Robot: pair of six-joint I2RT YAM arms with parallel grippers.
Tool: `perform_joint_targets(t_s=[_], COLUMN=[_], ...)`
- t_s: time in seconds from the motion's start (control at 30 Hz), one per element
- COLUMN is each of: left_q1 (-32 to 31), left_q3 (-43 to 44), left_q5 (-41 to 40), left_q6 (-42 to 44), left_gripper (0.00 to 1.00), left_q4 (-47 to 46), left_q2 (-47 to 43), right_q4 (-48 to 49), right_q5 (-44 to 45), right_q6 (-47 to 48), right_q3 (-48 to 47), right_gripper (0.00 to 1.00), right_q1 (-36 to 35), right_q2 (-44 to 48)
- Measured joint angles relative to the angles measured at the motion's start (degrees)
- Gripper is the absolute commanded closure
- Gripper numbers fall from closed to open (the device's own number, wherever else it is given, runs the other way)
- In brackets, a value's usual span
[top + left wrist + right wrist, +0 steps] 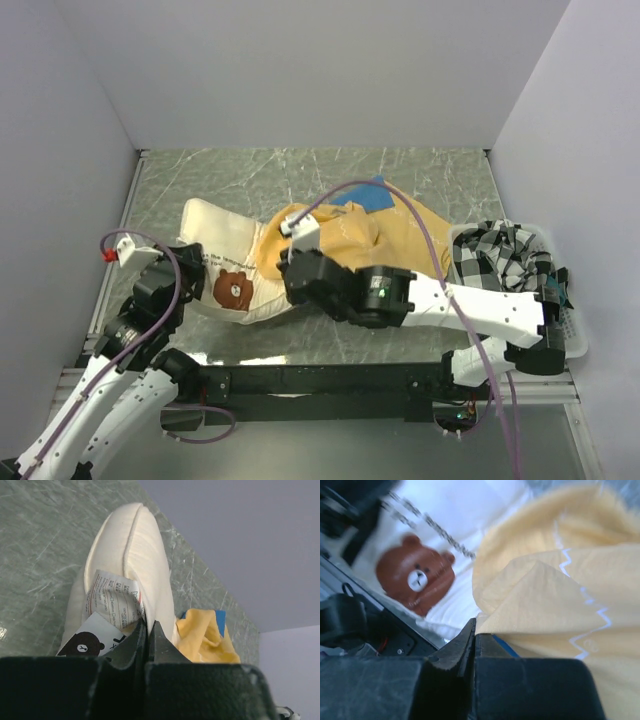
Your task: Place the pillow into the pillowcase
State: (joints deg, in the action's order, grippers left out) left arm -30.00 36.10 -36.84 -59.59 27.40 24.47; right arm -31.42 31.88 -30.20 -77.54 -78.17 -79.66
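The cream-white pillow (222, 260) lies left of centre, its brown bear print (232, 289) facing up; its right end goes into the mustard-yellow pillowcase (385, 235), whose blue side shows at the far edge. My left gripper (149, 628) is shut on the pillow's left edge (150, 580), beside its care label (114, 600). My right gripper (475, 630) is shut on the hem of the pillowcase (550, 595), next to the bear print (415, 577) on the pillow. In the top view the right gripper (292, 262) sits at the pillowcase's opening.
A white basket (570, 300) with a black-and-white checked cloth (500, 255) stands at the right. White walls close in the marbled grey table (300, 170) on three sides. A black rail (320, 380) runs along the near edge.
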Motion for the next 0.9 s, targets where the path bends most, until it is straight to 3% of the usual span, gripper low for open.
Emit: perform_joint_targets(t_s=[0.17,0.2,0.3,0.5,0.7,0.9], left_q1=[0.0,0.0,0.0,-0.6,-0.6,-0.6], left_q3=[4.2,5.0,7.6,10.4,16.2,24.4], left_q5=[2.7,3.3,5.6,12.1,14.1,12.5], left_q6=[2.7,2.8,2.4,0.0,1.6,9.5], left_gripper=[0.98,0.94,0.62,0.26,0.12,0.11], left_q4=[0.6,1.4,5.0,6.3,7.7,7.6], left_q2=[6.0,7.1,10.0,10.1,10.9,19.0], right_q4=[-7.6,-8.7,-10.8,-8.3,-1.7,5.9], right_q5=[-1.9,-2.8,-7.1,-17.1,-25.2,-31.3], right_q6=[8.9,10.1,13.2,15.2,14.1,10.8], right_q3=[-17.6,-20.4,-29.4,-45.5,-44.2,-42.0], right_gripper=[1.0,1.0,1.0,1.0,1.0,1.0], right_q1=[2.6,3.7,9.4,23.3,29.6,31.5], right_q2=[-3.6,-4.4,-8.2,-21.0,-34.7,-42.4])
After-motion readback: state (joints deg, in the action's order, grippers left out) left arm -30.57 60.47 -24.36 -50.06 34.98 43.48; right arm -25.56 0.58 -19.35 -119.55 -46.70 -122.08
